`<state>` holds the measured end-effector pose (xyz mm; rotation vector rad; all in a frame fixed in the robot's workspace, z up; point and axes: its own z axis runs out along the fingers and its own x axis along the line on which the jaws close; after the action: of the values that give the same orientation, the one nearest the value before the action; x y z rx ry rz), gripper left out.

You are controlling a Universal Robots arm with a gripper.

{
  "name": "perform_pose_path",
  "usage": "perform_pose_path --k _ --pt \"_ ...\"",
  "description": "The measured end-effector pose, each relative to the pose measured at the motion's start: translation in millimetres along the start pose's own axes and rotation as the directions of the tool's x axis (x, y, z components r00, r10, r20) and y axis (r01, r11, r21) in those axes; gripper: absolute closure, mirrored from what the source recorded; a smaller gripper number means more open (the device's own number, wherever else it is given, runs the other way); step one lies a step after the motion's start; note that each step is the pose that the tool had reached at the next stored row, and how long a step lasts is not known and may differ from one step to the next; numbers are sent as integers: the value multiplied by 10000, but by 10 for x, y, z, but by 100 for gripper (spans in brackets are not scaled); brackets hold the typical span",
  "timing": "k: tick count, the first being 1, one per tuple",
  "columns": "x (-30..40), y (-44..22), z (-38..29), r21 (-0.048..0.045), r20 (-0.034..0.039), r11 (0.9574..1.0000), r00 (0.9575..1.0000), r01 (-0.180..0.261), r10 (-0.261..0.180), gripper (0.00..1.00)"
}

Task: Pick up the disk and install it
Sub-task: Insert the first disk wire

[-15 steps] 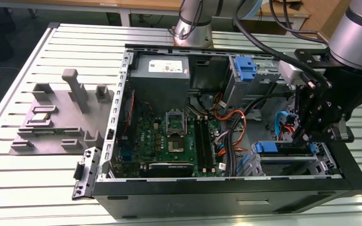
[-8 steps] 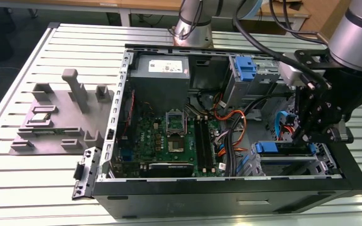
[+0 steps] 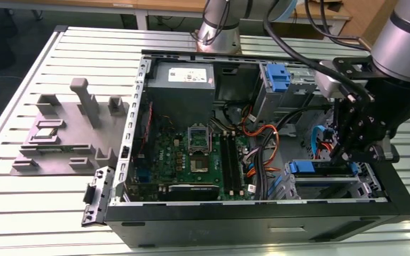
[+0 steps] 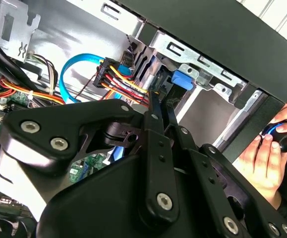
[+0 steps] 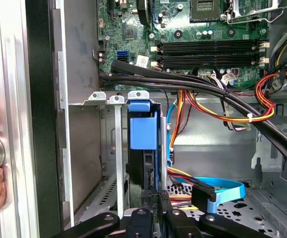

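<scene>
Working across the exterior view from its left: the grey fixture block [image 3: 66, 136] sits on the slatted bench [image 3: 20, 80], then the open PC case [image 3: 262, 218] with its motherboard [image 3: 190, 154]. Over at that view's right my hand [image 3: 347, 154] hangs down at the drive cage [image 3: 326, 184]. The disk [image 5: 144, 144] sits upright in the cage slot with its blue rail end showing, so it looks mostly seated. The fingers [image 5: 155, 198] are narrow, pinched on its edge. No readable print from here. A person's hand [image 4: 267, 158] rests outside the case.
</scene>
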<state>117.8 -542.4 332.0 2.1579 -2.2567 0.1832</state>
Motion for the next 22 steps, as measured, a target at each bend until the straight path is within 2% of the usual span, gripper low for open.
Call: perform_pose_path --k 7,13,22 --pt "-1 2 15 -6 85 10000 10000 -24 24 83" --pt "-2 3 33 -13 191 10000 9998 -45 46 83" --pt "-4 4 56 -17 237 10000 9997 -61 62 83"
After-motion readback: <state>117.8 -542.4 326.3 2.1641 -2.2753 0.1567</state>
